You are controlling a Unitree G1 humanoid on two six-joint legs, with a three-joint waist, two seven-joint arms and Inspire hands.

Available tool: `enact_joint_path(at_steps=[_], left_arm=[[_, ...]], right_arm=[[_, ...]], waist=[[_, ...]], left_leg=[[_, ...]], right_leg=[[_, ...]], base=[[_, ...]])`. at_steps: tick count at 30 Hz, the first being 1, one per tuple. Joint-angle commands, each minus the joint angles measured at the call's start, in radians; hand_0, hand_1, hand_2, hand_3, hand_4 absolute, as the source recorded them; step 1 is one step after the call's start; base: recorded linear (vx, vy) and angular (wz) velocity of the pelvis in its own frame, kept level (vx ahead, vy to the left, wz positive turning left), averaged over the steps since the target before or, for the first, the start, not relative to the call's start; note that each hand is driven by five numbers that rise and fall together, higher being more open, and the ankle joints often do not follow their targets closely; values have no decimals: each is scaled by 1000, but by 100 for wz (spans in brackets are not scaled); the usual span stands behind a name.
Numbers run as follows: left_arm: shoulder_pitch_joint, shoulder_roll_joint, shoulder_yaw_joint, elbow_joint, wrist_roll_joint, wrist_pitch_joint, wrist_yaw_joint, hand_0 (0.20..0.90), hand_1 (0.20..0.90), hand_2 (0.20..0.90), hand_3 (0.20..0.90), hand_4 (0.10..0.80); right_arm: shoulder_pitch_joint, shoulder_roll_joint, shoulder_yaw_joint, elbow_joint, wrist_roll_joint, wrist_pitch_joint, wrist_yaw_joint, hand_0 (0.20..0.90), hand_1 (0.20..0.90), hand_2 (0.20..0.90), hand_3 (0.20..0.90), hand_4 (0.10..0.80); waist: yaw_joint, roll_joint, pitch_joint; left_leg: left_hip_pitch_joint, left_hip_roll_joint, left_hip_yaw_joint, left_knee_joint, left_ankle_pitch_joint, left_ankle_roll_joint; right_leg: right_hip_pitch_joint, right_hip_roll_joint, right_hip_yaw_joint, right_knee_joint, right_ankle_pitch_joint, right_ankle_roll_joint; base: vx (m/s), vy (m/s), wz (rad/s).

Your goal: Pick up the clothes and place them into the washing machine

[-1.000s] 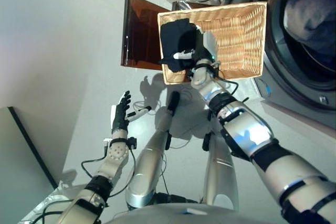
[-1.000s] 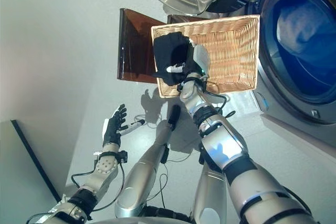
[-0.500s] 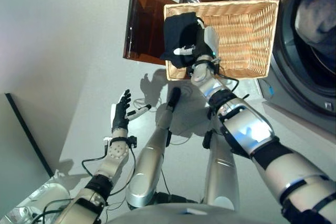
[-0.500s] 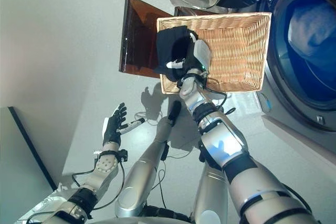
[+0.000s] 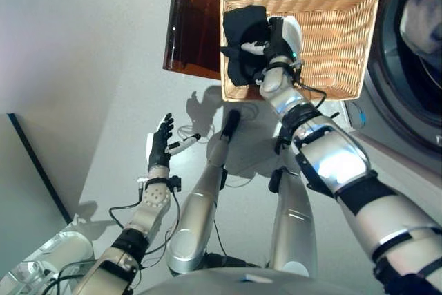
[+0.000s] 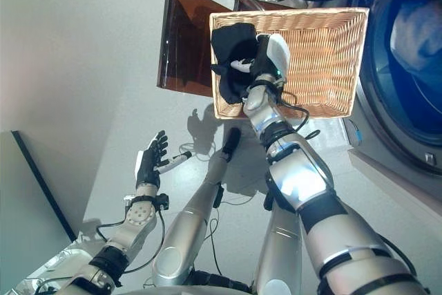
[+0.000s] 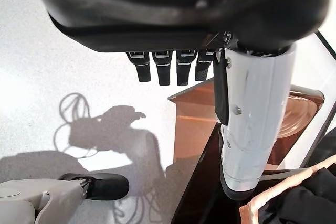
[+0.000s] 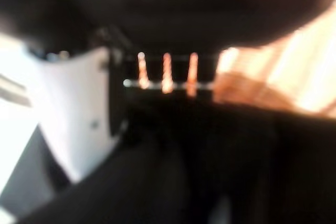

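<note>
The right hand's (image 5: pixel 276 45) fingers were buried in a black garment (image 5: pixel 243 41) at the wicker basket's (image 5: pixel 338 39) left end, so their grip could not be told. The left hand (image 5: pixel 160 146) hung apart, fingers straight, over bare floor, away from the open washing machine (image 6: pixel 407 81).

washer drum (image 6: pixel 414 67) open, basket (image 6: pixel 324 60) beside

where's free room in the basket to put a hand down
The wicker basket's half nearer the washing machine is bare weave, bordered by its rims. The half nearer the brown panel is crowded: the black cloth lies there with the right hand on it. The left hand hangs over bare floor.
</note>
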Motion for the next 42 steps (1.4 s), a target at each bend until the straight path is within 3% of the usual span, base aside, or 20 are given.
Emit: enact_joint_path(at_steps=[1, 16, 34, 42], left_arm=[[-5, 77, -3, -70, -12, -43, 34, 900, 900, 900, 900, 800], [34, 95, -6, -81, -5, -36, 11, 900, 900, 900, 900, 800], [45, 26, 21, 182, 17, 2, -29, 900, 900, 900, 900, 800], [58, -5, 24, 264, 20, 13, -62, 900, 900, 900, 900, 800]], right_arm=[[-38, 41, 11, -11, -1, -38, -7, 200, 200, 200, 200, 300], [-2, -5, -14, -39, -11, -34, -30, 200, 200, 200, 200, 300], [263, -170, -187, -317, 159, -150, -66, 200, 200, 200, 200, 300], [358, -182, -293, -416, 383, -252, -16, 200, 200, 200, 200, 300]], waist=[[43, 46, 7], [20, 40, 7], [-74, -3, 7], [-100, -8, -36]], left_leg=[[12, -36, 26, -49, 0, -23], [45, -33, 48, -32, -14, -18], [200, -28, 105, -29, -49, -8], [247, -23, 128, -31, -67, -3]], right_leg=[[13, -30, 11, 73, -115, 38], [51, -21, 30, 61, -114, 35], [210, -1, 78, 1, -94, 37], [251, 5, 98, -17, -97, 37]], base=[[-12, 0, -5], [-5, -2, -5], [12, 0, -13], [47, -3, -12]])
